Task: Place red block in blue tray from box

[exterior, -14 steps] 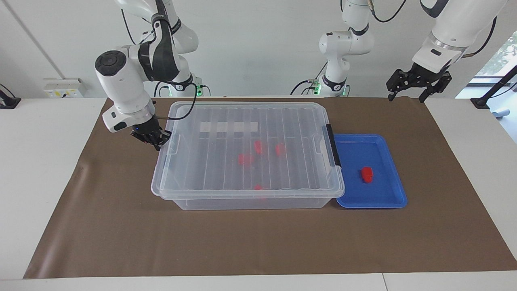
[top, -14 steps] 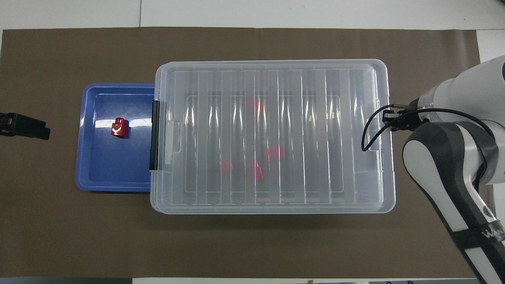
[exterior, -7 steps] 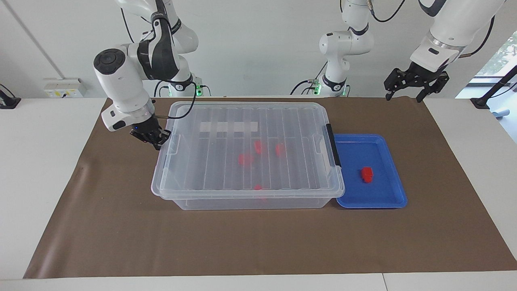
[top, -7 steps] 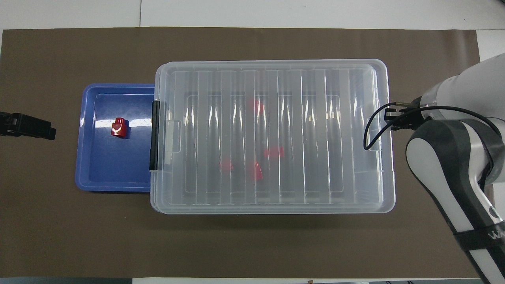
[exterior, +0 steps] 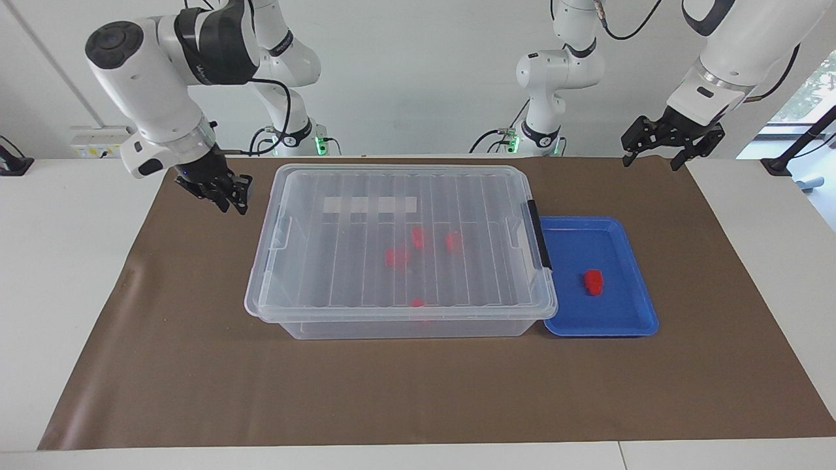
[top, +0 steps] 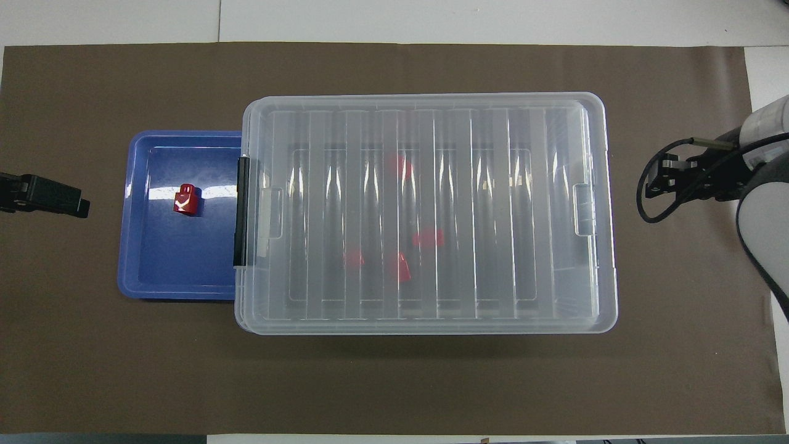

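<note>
The box (exterior: 366, 274) (top: 493, 216) is a clear bin with its ribbed lid on. Through the lid I see several red blocks (exterior: 396, 256) (top: 428, 237). One red block (exterior: 593, 281) (top: 186, 200) lies in the blue tray (exterior: 614, 313) (top: 172, 265), which sits against the box's black-latch end. My right gripper (exterior: 230, 199) (top: 656, 185) hangs over the brown mat just off the box's other end, touching nothing. My left gripper (exterior: 653, 160) (top: 68, 200) waits open and empty over the mat past the tray, holding nothing.
A black latch (exterior: 539, 235) (top: 241, 209) is on the tray-side end of the lid and a clear recess (exterior: 282, 234) (top: 582, 209) on the end toward the right arm. Brown paper (exterior: 418, 391) covers the table under everything.
My right gripper has left the box's end, rising and moving away from the box. The box, tray and blocks have not moved. The left gripper has barely shifted.
</note>
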`<state>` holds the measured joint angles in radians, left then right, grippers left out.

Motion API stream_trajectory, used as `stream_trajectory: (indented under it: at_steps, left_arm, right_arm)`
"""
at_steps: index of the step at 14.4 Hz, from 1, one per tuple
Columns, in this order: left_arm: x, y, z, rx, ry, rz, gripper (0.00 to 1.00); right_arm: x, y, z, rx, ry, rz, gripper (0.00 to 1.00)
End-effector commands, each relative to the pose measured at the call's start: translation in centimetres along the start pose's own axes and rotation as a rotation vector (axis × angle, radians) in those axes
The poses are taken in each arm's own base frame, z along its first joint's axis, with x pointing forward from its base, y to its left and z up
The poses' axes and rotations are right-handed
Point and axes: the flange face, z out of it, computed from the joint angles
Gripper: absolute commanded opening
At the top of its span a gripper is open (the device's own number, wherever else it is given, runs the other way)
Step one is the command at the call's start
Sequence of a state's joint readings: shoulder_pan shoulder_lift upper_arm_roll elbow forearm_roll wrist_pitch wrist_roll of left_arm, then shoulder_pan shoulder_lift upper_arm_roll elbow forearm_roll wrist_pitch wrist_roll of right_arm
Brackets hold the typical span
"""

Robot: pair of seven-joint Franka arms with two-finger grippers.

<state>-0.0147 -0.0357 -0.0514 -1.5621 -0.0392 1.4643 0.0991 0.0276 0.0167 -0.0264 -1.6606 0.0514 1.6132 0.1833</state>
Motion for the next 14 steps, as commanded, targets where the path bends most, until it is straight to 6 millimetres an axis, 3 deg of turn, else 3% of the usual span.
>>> stream_trajectory:
  at_steps: [1, 3, 7, 12, 14]
  left_arm:
    - [-0.4, 0.1, 0.2, -0.016, -0.011, 0.028, 1.0]
    - [-0.4, 0.2, 0.2, -0.016, -0.01, 0.028, 1.0]
    - [-0.4, 0.5, 0.4, -0.013, -0.018, 0.034, 1.0]
    - [-0.2, 0.3, 0.4, 0.011, 0.007, 0.027, 1.0]
    - [-0.1, 0.4, 0.4, 0.012, 0.007, 0.033, 1.0]
  right_arm:
    - [-0.5, 2.2, -3.1, 0.008, -0.015, -0.012, 1.0]
    - [-0.9, 3.5, -3.4, -0.026, -0.027, 0.005, 1.0]
    - [-0.7, 2.6, -3.9, -0.054, 0.018, -0.012, 1.0]
    - [-0.7, 5.0, -3.4, -0.036, 0.016, -0.041, 1.0]
    - [-0.5, 4.4, -3.5, -0.036, 0.029, -0.047, 1.0]
